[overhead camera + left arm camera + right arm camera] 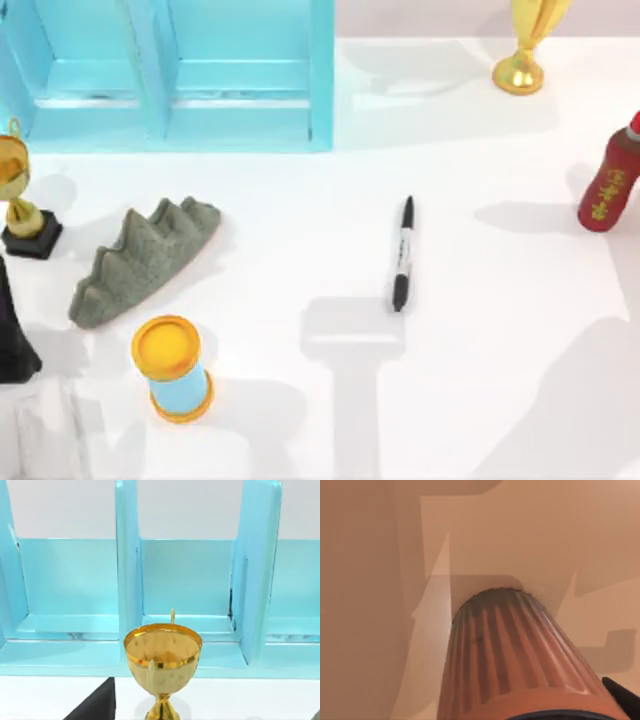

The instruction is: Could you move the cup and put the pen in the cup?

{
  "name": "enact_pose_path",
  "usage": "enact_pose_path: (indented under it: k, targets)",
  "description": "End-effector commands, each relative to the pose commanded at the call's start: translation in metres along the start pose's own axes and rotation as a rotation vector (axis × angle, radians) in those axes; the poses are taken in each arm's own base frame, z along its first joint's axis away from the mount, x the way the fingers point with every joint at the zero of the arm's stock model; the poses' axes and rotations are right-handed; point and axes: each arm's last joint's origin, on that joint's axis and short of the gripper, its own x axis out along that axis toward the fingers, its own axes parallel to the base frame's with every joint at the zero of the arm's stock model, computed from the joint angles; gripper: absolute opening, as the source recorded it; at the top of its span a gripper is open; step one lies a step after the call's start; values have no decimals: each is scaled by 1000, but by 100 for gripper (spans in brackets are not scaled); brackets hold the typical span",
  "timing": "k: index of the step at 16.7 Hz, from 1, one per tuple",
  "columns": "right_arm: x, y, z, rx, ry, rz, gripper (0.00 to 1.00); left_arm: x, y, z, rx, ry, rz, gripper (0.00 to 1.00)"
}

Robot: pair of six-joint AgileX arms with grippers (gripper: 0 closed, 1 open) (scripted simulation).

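The cup sits right up against my right wrist camera, its ribbed coppery side running away towards the table surface beyond, with a dark sliver of my right gripper at its wide end. I cannot tell whether that gripper is clamped on the cup or loose around it. My left arm waits at the table's left edge, and I cannot tell its gripper's state either. From above, the blue cylinder with orange rims stands nearest on the white table. The pen lies flat around the middle, apart from everything else. A grey jagged rock lies to the left, and beside it stands a gold trophy on a black base. A red bottle stands at the right edge. Farthest off are the blue shelf and a second gold trophy.
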Motion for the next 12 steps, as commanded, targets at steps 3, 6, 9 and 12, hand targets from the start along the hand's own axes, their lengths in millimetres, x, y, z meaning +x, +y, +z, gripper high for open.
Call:
enact_pose_path:
  k: [3, 6, 9, 12]
  targets:
    - [0, 0, 0, 0, 0, 0, 0, 0, 0, 0, 0, 0, 0, 100]
    - [-1, 1, 1, 0, -1, 0, 0, 0, 0, 0, 0, 0, 0, 100]
    - [-19, 18, 9, -2, 0, 0, 0, 0, 0, 0, 0, 0, 0, 100]
    - [-56, 55, 19, -4, 7, 2, 0, 0, 0, 0, 0, 0, 0, 100]
